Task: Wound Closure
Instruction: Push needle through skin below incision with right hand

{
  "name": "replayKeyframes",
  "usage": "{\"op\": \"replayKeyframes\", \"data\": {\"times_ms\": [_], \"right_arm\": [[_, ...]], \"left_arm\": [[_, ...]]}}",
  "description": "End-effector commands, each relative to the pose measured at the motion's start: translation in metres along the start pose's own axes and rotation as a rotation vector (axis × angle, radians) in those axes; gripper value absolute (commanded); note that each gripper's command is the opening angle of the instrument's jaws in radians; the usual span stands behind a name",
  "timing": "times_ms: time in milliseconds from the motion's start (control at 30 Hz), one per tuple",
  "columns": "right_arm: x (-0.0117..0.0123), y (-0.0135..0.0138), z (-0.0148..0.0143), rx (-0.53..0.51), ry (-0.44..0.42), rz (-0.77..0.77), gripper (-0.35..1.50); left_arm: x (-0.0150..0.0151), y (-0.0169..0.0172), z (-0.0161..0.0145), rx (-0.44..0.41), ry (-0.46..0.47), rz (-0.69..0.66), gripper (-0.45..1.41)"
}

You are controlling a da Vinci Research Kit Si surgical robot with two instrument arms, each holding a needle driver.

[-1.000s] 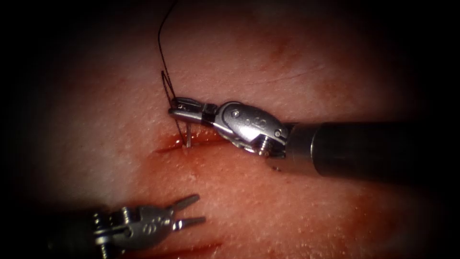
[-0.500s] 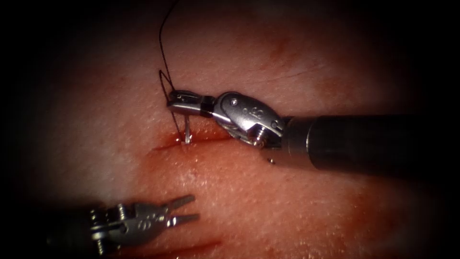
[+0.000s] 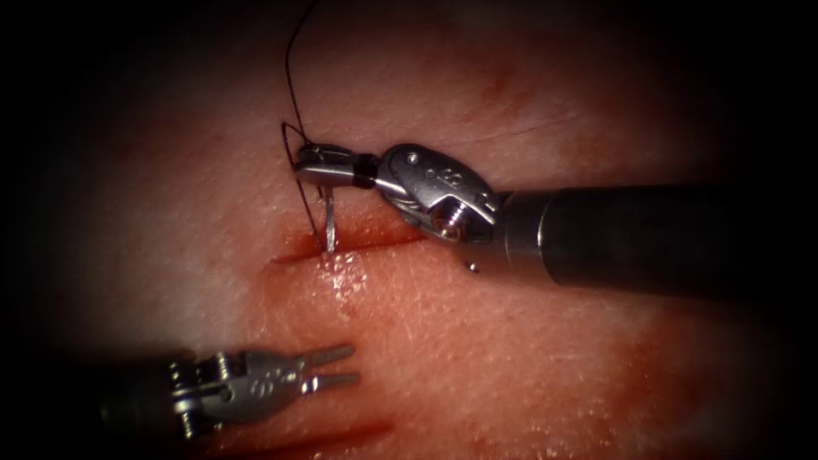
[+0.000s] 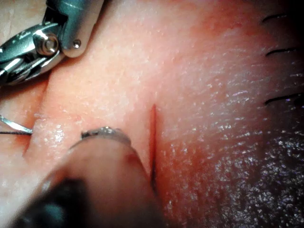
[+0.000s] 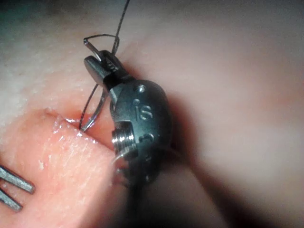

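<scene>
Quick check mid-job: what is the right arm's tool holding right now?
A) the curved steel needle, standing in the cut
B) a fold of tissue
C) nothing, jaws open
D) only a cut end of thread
A: the right arm's tool is shut on the curved steel needle, whose lower end stands in the red cut of the pork-belly tissue.

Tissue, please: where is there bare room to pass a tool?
Bare between the cut and the left claw, open, holding nothing. Crowded at the cut: right claw grips the needle, tip in the tissue, thread above.
</scene>
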Motion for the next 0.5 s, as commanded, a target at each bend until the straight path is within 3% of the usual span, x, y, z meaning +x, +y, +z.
{"op": "replayKeyframes", "data": {"times_ms": [33,500], "right_arm": [[-0.0001,0.0002,0.0010,0.012,-0.003,0.019,-0.35],[-0.0018,-0.0012,0.0019,0.076,-0.043,0.430,-0.35]], "left_arm": [[0.0000,-0.0001,0.0008,0.000,0.001,0.002,0.00],[-0.0008,-0.0009,0.0011,-0.002,0.002,0.000,-0.05]]}}
